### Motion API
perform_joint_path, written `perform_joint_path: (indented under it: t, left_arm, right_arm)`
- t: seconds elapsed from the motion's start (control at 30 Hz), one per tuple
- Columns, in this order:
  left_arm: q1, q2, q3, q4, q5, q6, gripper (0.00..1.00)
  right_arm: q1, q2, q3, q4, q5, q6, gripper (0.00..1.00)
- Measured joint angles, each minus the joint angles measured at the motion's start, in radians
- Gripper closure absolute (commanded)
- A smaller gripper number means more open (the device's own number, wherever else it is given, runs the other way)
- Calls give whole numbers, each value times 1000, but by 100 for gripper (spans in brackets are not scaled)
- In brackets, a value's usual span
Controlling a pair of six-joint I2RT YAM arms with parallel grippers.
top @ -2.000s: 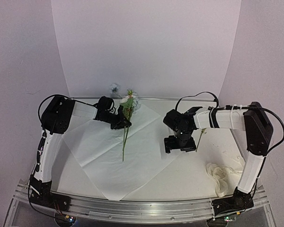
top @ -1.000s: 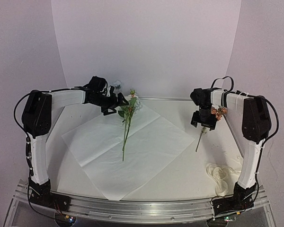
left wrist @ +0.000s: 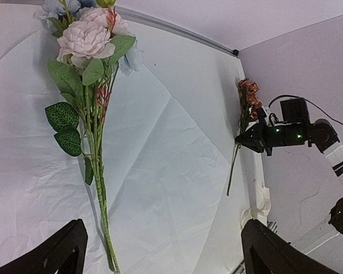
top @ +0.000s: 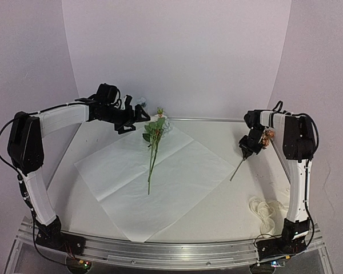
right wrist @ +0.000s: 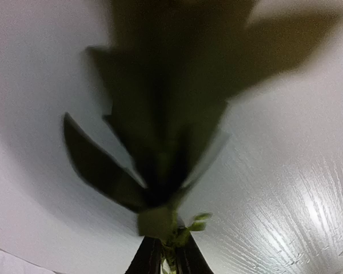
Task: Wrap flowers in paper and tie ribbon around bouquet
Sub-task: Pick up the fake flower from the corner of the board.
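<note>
Setting: a white table [top: 231, 220] seen from above, with pale walls behind it and one robot arm on each side.
Paper: the large white sheet [top: 177, 188] lies flat on the table, turned like a diamond, with light creases.
Flowers: the main bunch [top: 155, 132] lies on the far half of the paper. Its pale pink and blue-white blooms are at the far corner and its thin green stems point toward the near edge.
Left gripper: the left gripper [top: 135, 121] hovers above the far left edge of the paper, just left of the blooms. Its fingers [left wrist: 66, 251] are spread wide with nothing between them.
Right gripper: the right gripper [top: 247, 149] is at the far right of the table, off the paper. Its fingers [right wrist: 151, 260] are pinched close on a single rust-orange flower stem [top: 237, 169].
Single stem: its rust bloom sits to the right of the gripper and its green stem slants down toward the paper's right corner. Whether the lower tip touches the table cannot be told.
Ribbon: the cream-white ribbon [top: 264, 210] lies in a loose heap at the near right of the table, well apart from the paper.
</note>
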Motion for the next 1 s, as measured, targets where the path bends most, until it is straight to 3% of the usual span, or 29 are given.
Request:
perform_joint_path:
  t: [0.37, 0.6, 0.83, 1.0]
  left_arm:
    - [0, -5, -84, 10, 25, -33, 5]
    - [0, -17, -125, 53, 50, -54, 5]
    - [0, -18, -159, 113, 88, -76, 5]
    - [-4, -25, -199, 174, 123, -90, 6]
  right_arm:
    - [3, -58, -92, 27, -21, -54, 100]
    - [34, -211, -198, 34, -23, -77, 100]
    - [110, -409, -277, 74, -27, -69, 100]
    - [220, -465, -311, 142, -45, -16, 100]
